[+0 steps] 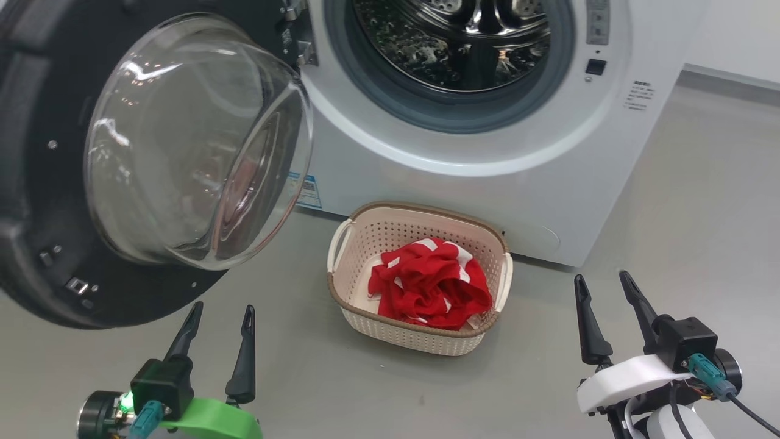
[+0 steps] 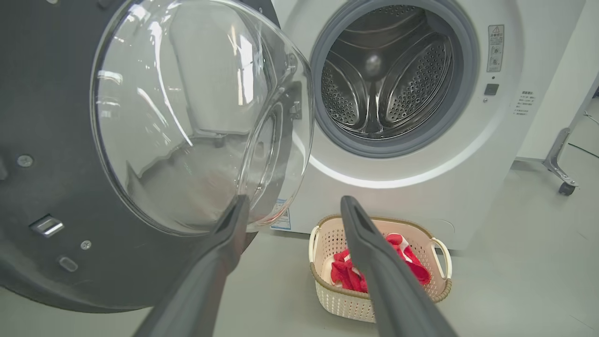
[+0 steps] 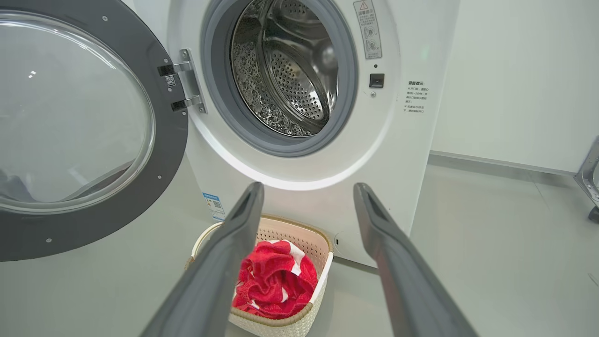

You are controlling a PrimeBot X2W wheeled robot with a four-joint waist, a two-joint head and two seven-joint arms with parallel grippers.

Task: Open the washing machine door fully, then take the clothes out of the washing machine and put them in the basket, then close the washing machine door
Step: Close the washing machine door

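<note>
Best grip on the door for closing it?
Likely the black rim of the door by the latch, opposite the hinge, left claw coming from below: that edge is free and nearest it; the glass bowl bulges too wide to pinch.

Head camera looks down; both low wrist cameras face washing machine [image 2: 421, 201] and basket [image 2: 341, 304].

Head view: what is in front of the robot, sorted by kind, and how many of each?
washing machine: 1
washing machine door: 1
basket: 1
heap of red clothes: 1
grippers: 2, the left gripper and the right gripper
Total: 6
</note>
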